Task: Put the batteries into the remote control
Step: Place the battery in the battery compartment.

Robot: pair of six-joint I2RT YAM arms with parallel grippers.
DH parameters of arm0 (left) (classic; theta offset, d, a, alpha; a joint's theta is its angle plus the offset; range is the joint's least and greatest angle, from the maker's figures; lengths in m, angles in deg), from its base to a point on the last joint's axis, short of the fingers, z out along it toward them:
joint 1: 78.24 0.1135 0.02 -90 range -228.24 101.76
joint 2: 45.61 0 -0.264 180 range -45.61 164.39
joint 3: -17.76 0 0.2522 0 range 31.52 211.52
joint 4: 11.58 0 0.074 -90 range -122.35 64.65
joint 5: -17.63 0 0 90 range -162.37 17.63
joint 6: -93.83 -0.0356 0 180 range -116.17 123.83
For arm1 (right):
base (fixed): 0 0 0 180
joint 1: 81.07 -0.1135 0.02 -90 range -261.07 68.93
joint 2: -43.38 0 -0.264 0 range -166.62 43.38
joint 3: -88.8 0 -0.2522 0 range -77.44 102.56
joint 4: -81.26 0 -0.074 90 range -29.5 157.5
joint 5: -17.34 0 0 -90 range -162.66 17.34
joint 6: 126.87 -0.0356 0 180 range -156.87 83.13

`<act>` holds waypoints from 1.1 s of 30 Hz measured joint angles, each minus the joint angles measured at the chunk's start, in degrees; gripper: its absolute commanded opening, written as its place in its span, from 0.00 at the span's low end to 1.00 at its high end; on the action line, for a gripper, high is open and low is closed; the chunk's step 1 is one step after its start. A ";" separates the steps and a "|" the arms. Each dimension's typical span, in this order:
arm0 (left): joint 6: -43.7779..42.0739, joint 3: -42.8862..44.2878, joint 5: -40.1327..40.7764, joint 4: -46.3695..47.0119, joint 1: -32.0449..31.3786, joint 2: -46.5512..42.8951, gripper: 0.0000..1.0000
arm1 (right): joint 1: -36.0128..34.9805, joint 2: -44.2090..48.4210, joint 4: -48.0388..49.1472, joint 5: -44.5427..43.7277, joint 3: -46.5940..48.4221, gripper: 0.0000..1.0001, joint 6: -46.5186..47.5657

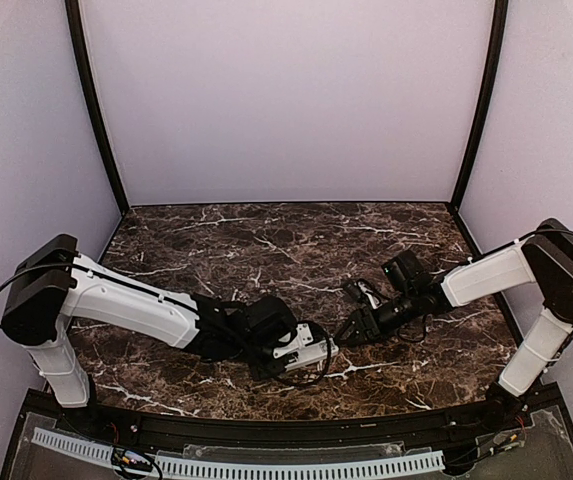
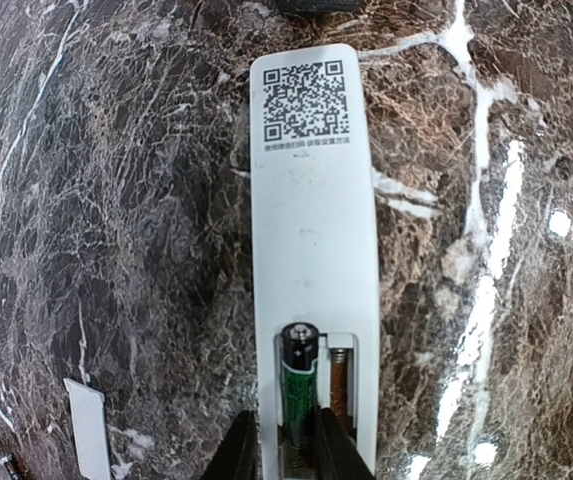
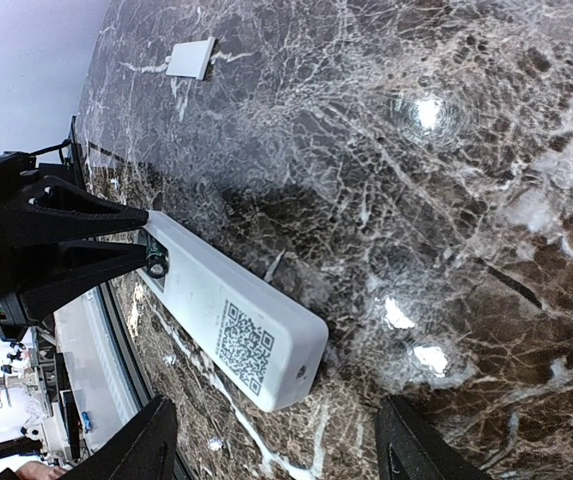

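Note:
The white remote control (image 2: 311,220) lies face down on the marble, QR code up, with its battery compartment open at the near end. One green-and-black battery (image 2: 299,375) sits in the left slot; the right slot looks brownish inside. My left gripper (image 2: 284,445) straddles that battery, its jaws slightly open, and one finger is outside the remote's left edge. My right gripper (image 3: 281,450) stands wide open just off the remote's (image 3: 236,320) QR end, holding nothing. From above, both grippers (image 1: 321,352) (image 1: 349,332) meet at the remote (image 1: 304,350).
A small flat white rectangular piece (image 2: 88,425) lies loose on the marble left of the remote, and also shows far off in the right wrist view (image 3: 191,58). The table's near edge with a black rail (image 1: 266,430) runs close in front of the remote.

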 measured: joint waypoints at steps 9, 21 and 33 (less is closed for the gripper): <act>0.33 0.00 0.55 -1.33 -0.13 -0.09 0.32 | 0.00 0.02 -0.04 -0.02 0.00 0.62 0.07; 2.27 -1.33 0.17 -0.46 -0.11 -8.52 0.38 | 0.00 5.73 -4.04 -1.68 0.20 0.49 1.11; 9.53 -15.15 -2.38 6.25 1.40 -16.83 0.36 | -5.38 6.99 -6.80 -2.60 4.92 0.34 -0.52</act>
